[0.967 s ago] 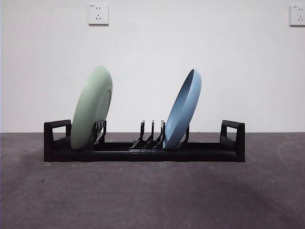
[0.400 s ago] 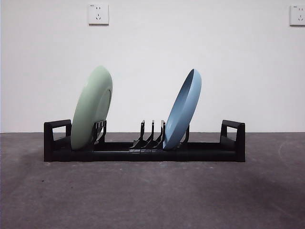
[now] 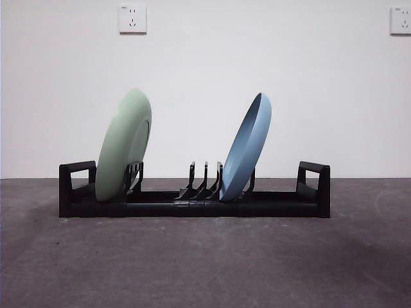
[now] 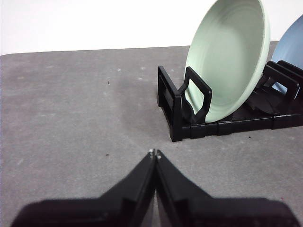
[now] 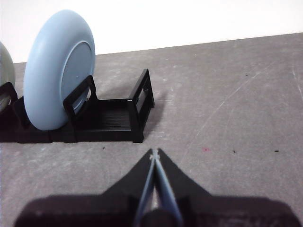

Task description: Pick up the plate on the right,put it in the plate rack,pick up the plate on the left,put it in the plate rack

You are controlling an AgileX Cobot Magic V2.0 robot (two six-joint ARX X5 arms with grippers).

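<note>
Grey table [image 3: 205, 263]; black plate rack [image 3: 192, 206] lies directly on it.

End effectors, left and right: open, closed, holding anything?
Left end effector: closed, holding nothing, short of the rack.
Right end effector: closed, holding nothing.

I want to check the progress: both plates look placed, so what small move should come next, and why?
Probably none beyond keeping both arms back. The green plate and blue plate both lean in the plate rack. The left gripper and right gripper are shut, empty and apart from the rack, so the task looks done.
</note>
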